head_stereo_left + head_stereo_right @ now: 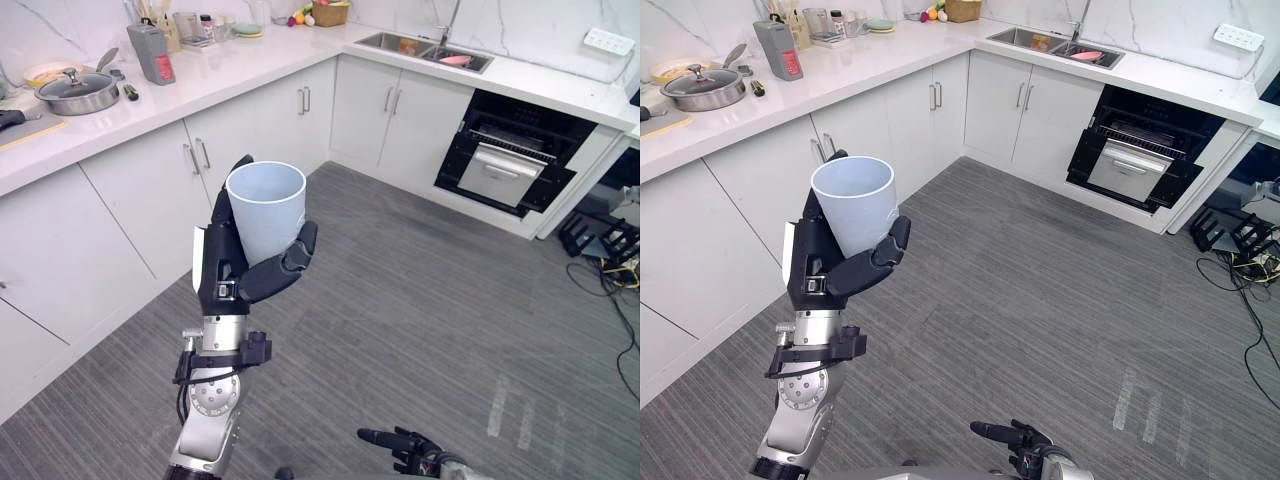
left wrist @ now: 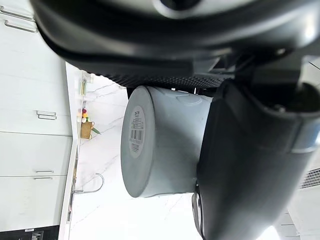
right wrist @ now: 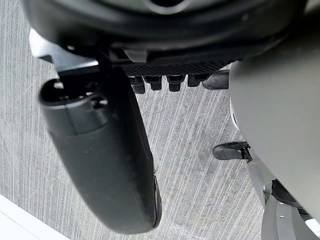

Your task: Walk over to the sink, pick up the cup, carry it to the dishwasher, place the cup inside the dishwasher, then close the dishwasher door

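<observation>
My left hand [image 1: 228, 275] holds a pale blue cup [image 1: 266, 208] upright at chest height over the grey floor. Its fingers and thumb are curled round the lower half of the cup. The left wrist view shows the cup [image 2: 165, 145] from its base, pressed against the palm. Ahead to the right, under the counter, the dishwasher [image 1: 508, 150] stands open, a black cavity with a silver rack inside. The sink [image 1: 372, 40] is set in the counter to its left. My right hand [image 1: 405, 447] hangs low near me, fingers relaxed and holding nothing.
White cabinets [image 1: 150, 190] run along the left under a counter with a lidded pot [image 1: 76, 92], bottles and a fruit basket [image 1: 330, 12]. Open grey plank floor [image 1: 430, 300] lies between me and the dishwasher. Black stands and cables [image 1: 600, 245] sit at the right.
</observation>
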